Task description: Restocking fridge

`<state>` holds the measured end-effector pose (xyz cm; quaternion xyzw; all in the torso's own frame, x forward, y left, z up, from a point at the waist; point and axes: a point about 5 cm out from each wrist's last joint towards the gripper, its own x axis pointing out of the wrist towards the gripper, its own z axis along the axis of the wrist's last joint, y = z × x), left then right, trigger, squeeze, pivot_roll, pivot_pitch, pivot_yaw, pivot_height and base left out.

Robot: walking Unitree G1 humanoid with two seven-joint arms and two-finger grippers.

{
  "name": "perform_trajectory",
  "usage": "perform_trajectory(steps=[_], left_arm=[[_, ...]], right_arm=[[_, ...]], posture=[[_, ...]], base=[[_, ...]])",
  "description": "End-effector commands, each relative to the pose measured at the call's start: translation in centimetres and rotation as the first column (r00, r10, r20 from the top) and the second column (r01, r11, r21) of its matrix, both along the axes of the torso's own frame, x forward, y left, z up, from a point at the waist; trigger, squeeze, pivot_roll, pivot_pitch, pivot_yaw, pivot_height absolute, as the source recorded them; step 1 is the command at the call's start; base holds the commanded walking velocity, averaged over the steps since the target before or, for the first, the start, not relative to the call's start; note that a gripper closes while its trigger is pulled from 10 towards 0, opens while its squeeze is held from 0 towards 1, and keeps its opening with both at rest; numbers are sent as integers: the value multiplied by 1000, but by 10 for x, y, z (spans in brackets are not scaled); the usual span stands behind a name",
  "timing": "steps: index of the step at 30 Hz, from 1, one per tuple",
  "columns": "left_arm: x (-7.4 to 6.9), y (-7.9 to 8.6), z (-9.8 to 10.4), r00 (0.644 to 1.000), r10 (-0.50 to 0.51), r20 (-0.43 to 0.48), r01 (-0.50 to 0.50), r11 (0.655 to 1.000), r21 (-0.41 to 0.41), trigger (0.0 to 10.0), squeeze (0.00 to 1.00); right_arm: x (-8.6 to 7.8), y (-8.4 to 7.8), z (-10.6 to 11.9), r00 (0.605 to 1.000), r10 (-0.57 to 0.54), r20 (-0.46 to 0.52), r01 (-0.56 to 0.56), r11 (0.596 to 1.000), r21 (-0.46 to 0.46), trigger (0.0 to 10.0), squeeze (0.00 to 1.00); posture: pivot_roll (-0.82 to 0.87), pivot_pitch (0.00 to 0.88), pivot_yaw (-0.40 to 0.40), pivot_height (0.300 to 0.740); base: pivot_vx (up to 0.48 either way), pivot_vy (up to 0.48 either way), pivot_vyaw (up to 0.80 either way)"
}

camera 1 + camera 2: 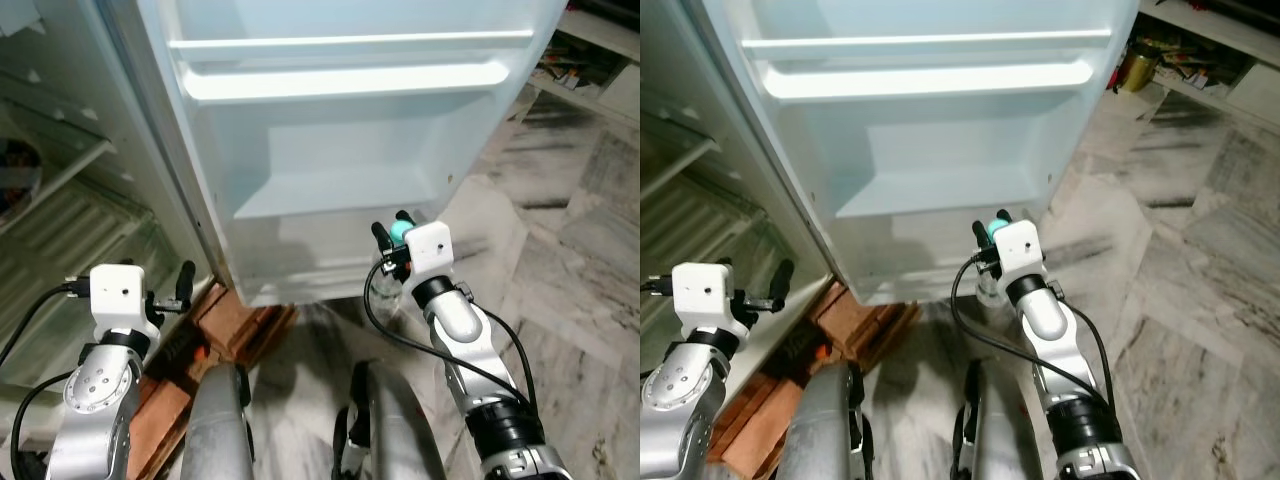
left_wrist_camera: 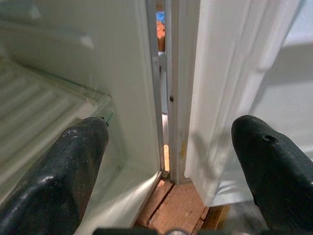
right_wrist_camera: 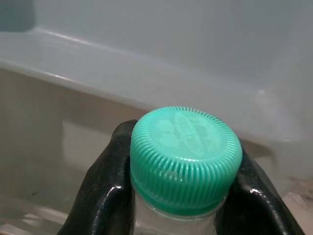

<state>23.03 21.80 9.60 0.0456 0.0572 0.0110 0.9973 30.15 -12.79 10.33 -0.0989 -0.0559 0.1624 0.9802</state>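
A clear plastic bottle with a green ribbed cap (image 3: 186,156) is held at the neck by my right gripper (image 1: 392,233), which is shut on it. The bottle (image 1: 384,288) hangs just in front of the bottom edge of the open white fridge door (image 1: 340,150), below its lowest door shelf (image 1: 330,195). My left gripper (image 2: 166,161) is open with nothing between its fingers. It points at the hinge gap between the fridge body and the door. In the left eye view it sits low at the left (image 1: 172,293).
Inside the fridge body a ribbed glass shelf (image 1: 60,210) runs along the left. Reddish bricks (image 1: 235,320) lie under the fridge base. Marble floor (image 1: 580,280) spreads to the right, and a cluttered low shelf (image 1: 1160,60) stands at the far right.
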Motion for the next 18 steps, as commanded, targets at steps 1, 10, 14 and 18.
perform_trajectory(steps=[1, 10, 14, 18], left_arm=[[-5, 0, -1, 1000, 13, -14, -13, 1000, -6, 10000, 0], [-9, 11, 1, 998, 66, -16, -65, 997, 38, 10000, 0], [-11, 16, 0, 995, 92, -28, -91, 995, 34, 10000, 0], [-17, 21, -2, 992, 113, -54, -114, 994, 0, 10000, 0]], right_arm=[[1, 4, 5, 999, 29, 33, -29, 1000, -6, 10000, 0], [8, 12, 14, 991, 97, 89, -92, 994, -54, 10000, 0], [16, 18, 24, 980, 135, 143, -124, 989, -85, 10000, 0], [28, 28, 39, 952, 211, 221, -173, 968, -179, 10000, 0]], posture=[[108, 217, -61, 572], [120, 256, -59, 552], [130, 276, -64, 552], [146, 300, -69, 552]], base=[[0, 0, 0], [0, 0, 0], [0, 0, 0], [0, 0, 0]])
